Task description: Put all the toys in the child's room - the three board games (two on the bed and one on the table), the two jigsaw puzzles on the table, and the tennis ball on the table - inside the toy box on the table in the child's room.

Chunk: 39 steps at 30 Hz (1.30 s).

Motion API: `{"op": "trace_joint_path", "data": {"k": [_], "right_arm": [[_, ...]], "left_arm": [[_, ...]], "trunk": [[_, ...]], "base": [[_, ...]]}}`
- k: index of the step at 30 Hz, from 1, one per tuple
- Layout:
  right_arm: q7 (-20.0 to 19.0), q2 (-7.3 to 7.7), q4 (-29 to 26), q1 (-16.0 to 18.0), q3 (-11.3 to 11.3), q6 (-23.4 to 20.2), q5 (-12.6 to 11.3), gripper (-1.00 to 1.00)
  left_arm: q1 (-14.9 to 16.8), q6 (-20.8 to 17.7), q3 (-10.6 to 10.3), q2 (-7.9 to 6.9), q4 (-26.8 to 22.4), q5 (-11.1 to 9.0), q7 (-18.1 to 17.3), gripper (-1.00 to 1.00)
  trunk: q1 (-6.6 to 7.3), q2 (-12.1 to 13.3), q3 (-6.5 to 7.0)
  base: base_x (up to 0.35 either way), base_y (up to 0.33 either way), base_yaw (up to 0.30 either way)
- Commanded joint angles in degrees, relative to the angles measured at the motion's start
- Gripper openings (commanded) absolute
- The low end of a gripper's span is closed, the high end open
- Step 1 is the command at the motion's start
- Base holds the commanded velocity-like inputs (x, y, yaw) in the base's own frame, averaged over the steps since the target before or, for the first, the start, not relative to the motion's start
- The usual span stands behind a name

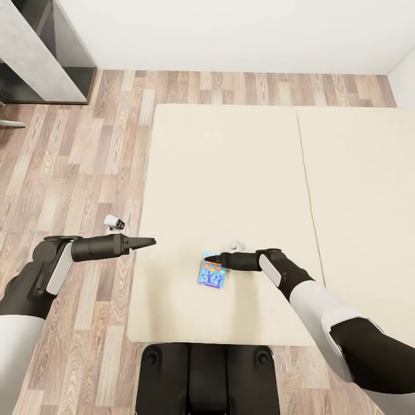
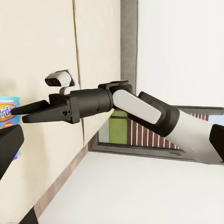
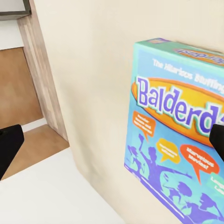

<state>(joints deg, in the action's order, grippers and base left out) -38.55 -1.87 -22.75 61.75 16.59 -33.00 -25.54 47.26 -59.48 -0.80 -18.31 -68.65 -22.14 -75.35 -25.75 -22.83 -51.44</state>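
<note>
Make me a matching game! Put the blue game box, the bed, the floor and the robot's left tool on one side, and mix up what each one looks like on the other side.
Things:
1. blue Balderdash game box
2. bed
3. floor
4. left tool

Descriptions:
A. brown wood planks
B. black, pointing toward the bed's edge
C. plain cream with a seam
D. cartoon print with speech bubbles, lying on the bed under the right tool

Pairs: 1-D, 2-C, 3-A, 4-B
</note>
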Motion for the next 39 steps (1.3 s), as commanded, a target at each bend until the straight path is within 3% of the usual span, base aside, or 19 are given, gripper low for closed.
{"op": "trace_joint_path", "data": {"k": [1, 39], "right_arm": [[0.05, 0.02, -0.02, 0.04, 0.20, -0.31, -0.37, 1.00], [0.00, 0.15, -0.02, 0.04, 0.11, -0.40, -0.38, 1.00]], "left_arm": [[0.02, -0.46, -0.08, -0.05, 0.01, -0.19, -0.06, 1.00], [0.02, -0.46, 0.00, -0.06, 0.01, -0.19, -0.15, 1.00]], "trunk": [[-0.03, -0.09, -0.06], [-0.03, -0.09, -0.06]], "base": [[0.000, 0.177, 0.000], [0.000, 0.070, 0.000]]}}
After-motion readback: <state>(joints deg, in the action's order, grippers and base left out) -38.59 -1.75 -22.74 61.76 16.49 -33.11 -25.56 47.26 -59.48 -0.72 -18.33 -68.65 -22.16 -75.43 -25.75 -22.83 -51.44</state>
